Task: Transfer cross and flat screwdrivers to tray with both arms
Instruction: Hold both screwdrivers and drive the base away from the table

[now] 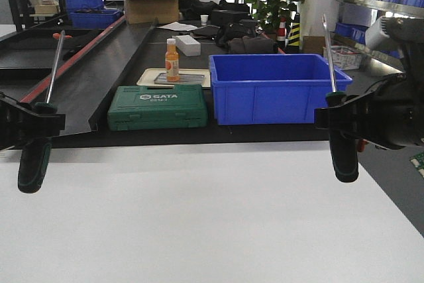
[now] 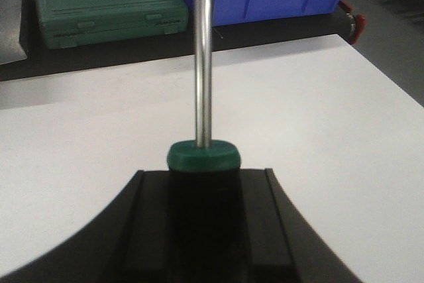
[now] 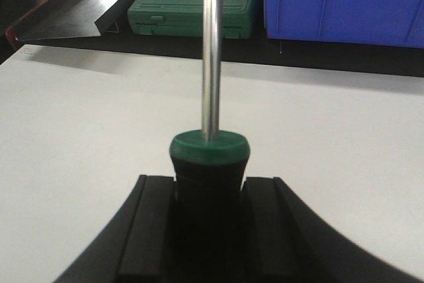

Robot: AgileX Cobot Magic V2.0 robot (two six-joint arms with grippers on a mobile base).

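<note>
— So, left to right: what may fail?
— Left gripper (image 1: 34,122) clamps the left screwdriver (image 1: 32,164) high on its handle, shaft up. Right gripper (image 1: 339,118) grips the right screwdriver (image 1: 344,160) likewise, both above the table (image 1: 199,217). Handles hang below the jaws, so either may swing or slip; shafts may strike the bin (image 1: 278,97).
— Containers?
— Case (image 1: 158,106) shut. Pale tray (image 1: 147,77) holds a bottle (image 1: 172,61) and a steel plate (image 1: 182,79). Bin: contents hidden. Target tray: cannot tell.

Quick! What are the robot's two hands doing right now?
Left gripper: closed, holding a screwdriver by its handle, shaft up.
Right gripper: closed, holding the other screwdriver the same way.
</note>
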